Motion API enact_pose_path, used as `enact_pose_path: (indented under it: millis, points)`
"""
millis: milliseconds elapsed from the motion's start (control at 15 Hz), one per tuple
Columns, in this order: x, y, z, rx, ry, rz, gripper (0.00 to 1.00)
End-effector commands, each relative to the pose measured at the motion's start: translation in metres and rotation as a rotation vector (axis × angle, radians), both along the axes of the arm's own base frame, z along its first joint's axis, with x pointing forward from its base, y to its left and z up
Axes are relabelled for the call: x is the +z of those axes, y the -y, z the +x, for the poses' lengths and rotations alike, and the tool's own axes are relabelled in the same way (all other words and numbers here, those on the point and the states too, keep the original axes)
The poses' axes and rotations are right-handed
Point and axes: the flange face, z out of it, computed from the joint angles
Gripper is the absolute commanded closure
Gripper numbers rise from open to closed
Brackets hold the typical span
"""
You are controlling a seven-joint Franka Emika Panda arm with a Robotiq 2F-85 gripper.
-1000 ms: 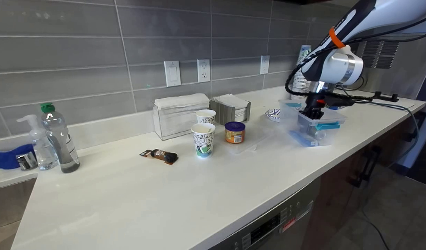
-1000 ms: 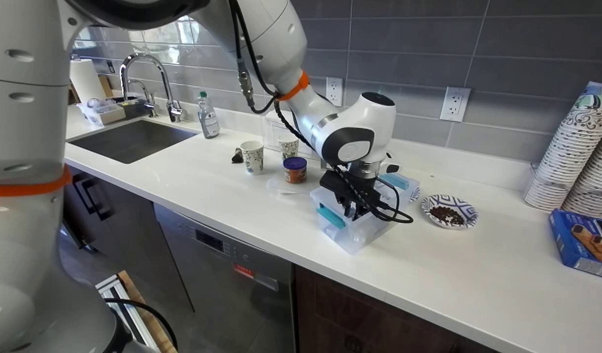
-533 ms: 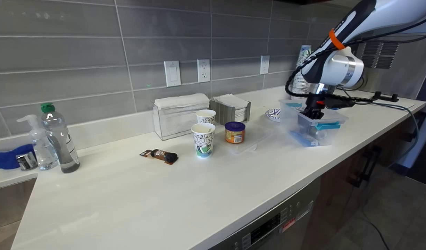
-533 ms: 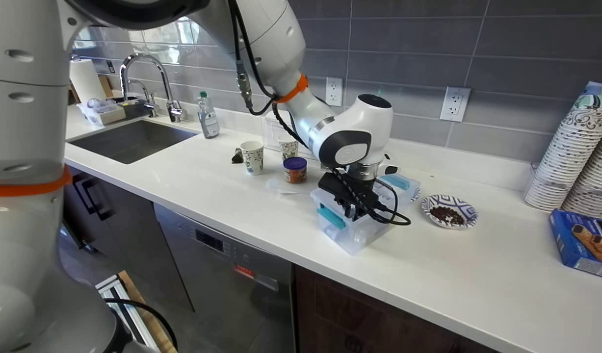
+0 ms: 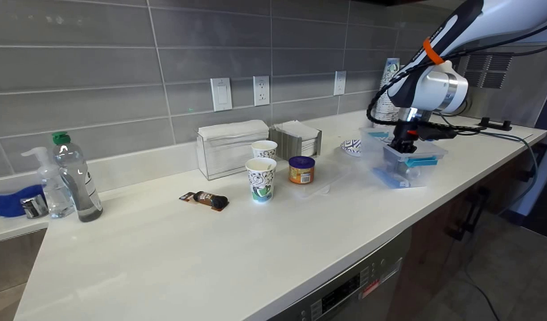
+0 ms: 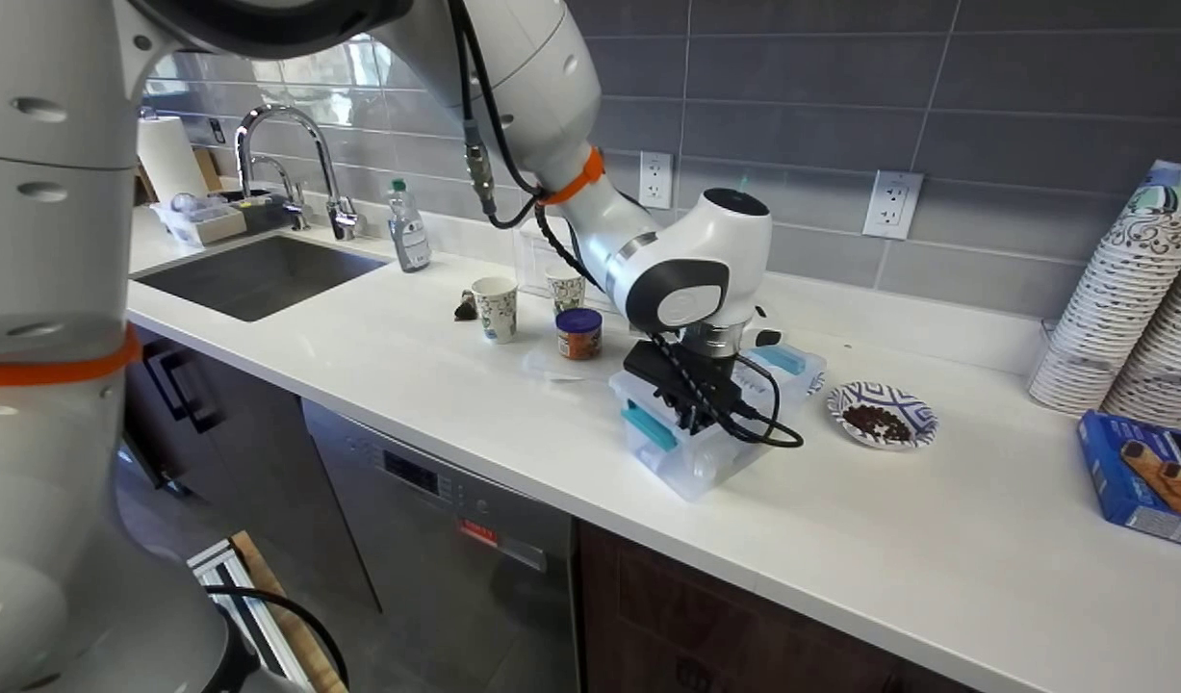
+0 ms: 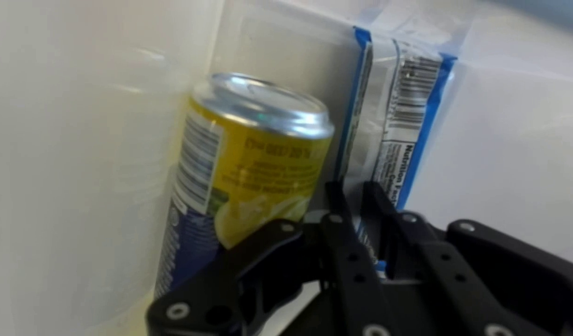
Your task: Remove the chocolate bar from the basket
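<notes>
The basket (image 5: 427, 171) is a clear plastic bin with teal handles on the counter, and it also shows in an exterior view (image 6: 681, 472). My gripper (image 5: 402, 149) points down into it in both exterior views (image 6: 691, 423). In the wrist view the chocolate bar (image 7: 410, 93), in a blue and white wrapper with a barcode, lies along the basket's inside. The gripper (image 7: 352, 186) is over the bar's nearer part, fingertips close together with a narrow gap showing wrapper. Whether they pinch the bar is unclear. The bar can be made out in one exterior view.
A yellow and blue can (image 7: 263, 163) lies in the basket beside the bar and left finger. Outside are a purple-lidded jar (image 5: 302, 170), a paper cup (image 5: 261, 180), a patterned bowl of dark beans (image 6: 879, 416) and a blue box (image 6: 1148, 481).
The wrist has shifted slightly and sits a little lower in an exterior view. The fingers look closer together than one second ago. The basket stays in place.
</notes>
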Motion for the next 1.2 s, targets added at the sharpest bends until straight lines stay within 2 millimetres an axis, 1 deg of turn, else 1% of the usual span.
enact_pose_path:
  millis: [0,67,267,400,467,533,800,1133]
  points:
    - [-0.0286,0.0022,-0.0135,-0.030,-0.038,-0.006,0.86]
    - [-0.0283,0.0022,-0.0133,-0.033,-0.038,-0.005,0.87]
    - [-0.0270,0.0000,-0.0129,-0.037,-0.041,0.005,0.83]
    - [-0.0272,-0.0009,-0.0141,-0.041,-0.049,0.015,0.76]
    - [-0.0266,-0.0015,-0.0145,-0.044,-0.049,0.018,0.71]
    - [-0.0264,-0.0011,-0.0152,-0.051,-0.052,0.025,0.74]
    - [-0.0263,0.0016,-0.0147,-0.086,-0.054,0.055,0.73]
    - [-0.0257,0.0055,-0.0155,-0.133,-0.054,0.098,0.78]
